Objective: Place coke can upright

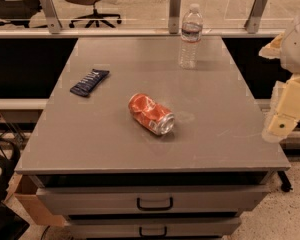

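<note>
The coke can (151, 113) lies on its side near the middle of the grey table top (115, 144). It is red-orange and dented, and its silver end faces the front right. My arm comes in at the right edge of the view, off the table's right side. Its cream-coloured gripper end (279, 122) hangs beside the table's right edge, well to the right of the can and not touching it.
A clear plastic water bottle (190, 36) stands upright at the back of the table. A dark blue snack bar wrapper (89, 82) lies flat at the left. Drawers with handles (154, 203) are below the table's front edge. A glass barrier runs behind the table.
</note>
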`<action>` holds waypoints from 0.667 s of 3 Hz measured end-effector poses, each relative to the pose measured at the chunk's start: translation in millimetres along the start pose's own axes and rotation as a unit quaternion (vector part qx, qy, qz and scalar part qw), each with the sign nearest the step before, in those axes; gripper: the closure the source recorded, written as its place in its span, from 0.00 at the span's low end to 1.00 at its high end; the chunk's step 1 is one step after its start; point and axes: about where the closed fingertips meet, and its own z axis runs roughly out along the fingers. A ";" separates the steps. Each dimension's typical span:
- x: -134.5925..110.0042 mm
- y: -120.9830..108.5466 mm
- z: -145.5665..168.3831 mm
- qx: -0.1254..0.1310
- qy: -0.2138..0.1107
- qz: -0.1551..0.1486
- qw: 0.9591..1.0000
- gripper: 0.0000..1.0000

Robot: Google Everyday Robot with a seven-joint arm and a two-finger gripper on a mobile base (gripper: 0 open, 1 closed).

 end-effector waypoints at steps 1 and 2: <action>0.0 0.0 0.0 0.000 0.000 0.000 1.000 0.00; -3.0 -0.4 0.4 0.003 -0.002 0.007 1.000 0.00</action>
